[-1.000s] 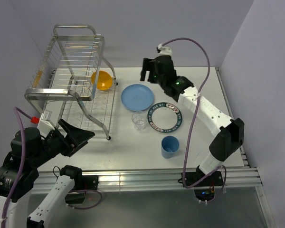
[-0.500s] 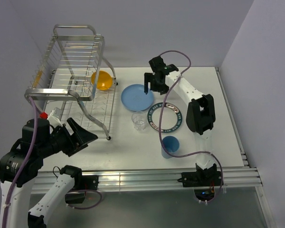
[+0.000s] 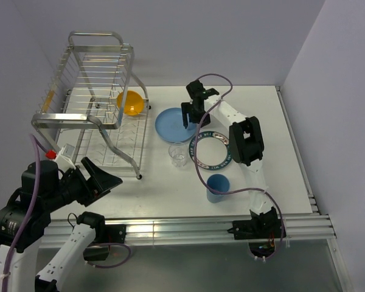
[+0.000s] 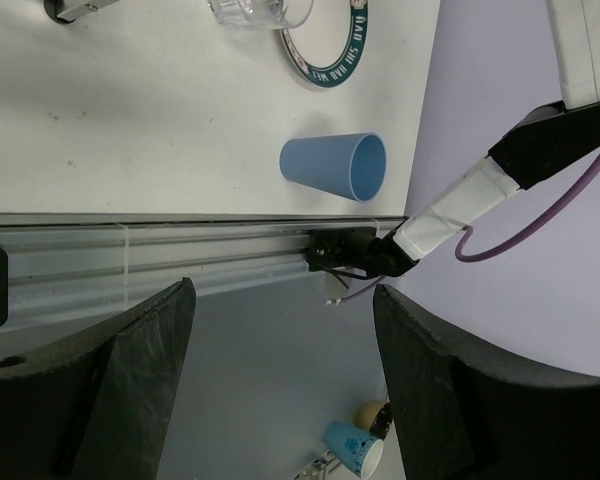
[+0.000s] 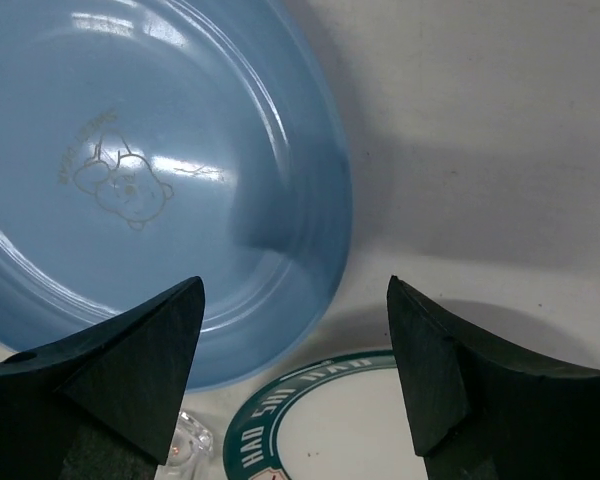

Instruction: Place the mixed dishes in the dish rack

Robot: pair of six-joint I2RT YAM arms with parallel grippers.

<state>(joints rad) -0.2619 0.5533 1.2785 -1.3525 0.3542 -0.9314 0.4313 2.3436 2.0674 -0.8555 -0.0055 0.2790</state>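
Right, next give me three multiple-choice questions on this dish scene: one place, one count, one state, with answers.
1. Where is the orange bowl? A on the floor; B in the dish rack; C on a chair.
2. How many plates lie on the table? A one; B three; C two.
3. The right gripper is: A open; B shut on a spoon; C out of view.
Answers: B, it sits inside the wire tier; C, light-blue plate and lettered plate; A, fingers apart over the blue rim.
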